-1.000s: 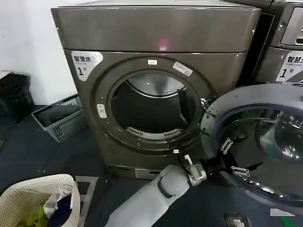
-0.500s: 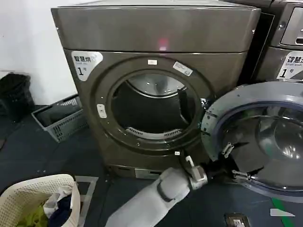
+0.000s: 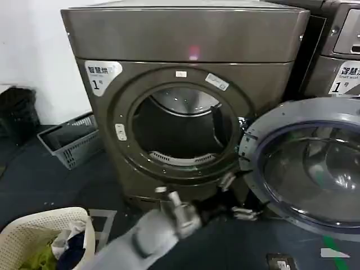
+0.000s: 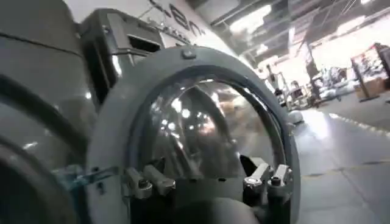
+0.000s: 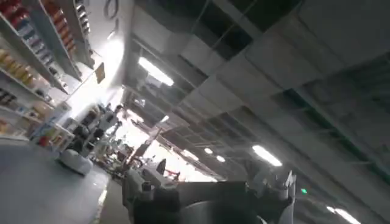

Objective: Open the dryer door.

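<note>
The dryer door stands swung wide open to the right of the dryer, its grey inner face and bulging glass turned toward me. The dark drum opening is exposed. My left gripper is low in front of the machine, just left of the door's lower edge and apart from it, open with nothing between its fingers. In the left wrist view the gripper faces the door close up. My right gripper points up at the ceiling, open and empty.
A white laundry basket with clothes sits at the lower left. A grey crate lies on the floor left of the dryer. A neighbouring machine stands at the upper right, behind the open door.
My left arm has drawn back to the left and toward me, taking the gripper off the door's lower edge. The door stays wide open.
</note>
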Available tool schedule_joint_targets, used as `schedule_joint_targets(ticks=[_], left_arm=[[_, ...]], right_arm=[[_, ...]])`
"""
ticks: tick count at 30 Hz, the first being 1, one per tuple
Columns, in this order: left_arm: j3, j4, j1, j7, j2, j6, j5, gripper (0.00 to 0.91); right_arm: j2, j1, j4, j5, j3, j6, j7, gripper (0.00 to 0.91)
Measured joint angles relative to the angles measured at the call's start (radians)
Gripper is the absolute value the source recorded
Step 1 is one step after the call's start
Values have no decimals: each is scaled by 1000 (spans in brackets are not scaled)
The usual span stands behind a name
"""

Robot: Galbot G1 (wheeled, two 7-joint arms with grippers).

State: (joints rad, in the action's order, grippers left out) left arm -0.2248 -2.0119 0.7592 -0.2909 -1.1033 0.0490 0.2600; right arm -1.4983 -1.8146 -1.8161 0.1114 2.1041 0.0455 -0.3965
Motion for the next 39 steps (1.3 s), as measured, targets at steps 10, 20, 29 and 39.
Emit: schedule_joint_targets(ticks=[10,20,29,39], left_arm=[[265,-213,294,43,304,72,85,907],[621,-324,625,301,410,360,274,907],[904,-340,776,758,407,689,773,907],[1087,-222,893,1103,455,688,1186,907]], right_arm=[[32,28,10,4,-39,1,10,907],[50,32,57,26,-45,-21,12,907],[53,42,80,32,-61,-77,27,907],[53,42,86,37,-66,-97,48,907]])
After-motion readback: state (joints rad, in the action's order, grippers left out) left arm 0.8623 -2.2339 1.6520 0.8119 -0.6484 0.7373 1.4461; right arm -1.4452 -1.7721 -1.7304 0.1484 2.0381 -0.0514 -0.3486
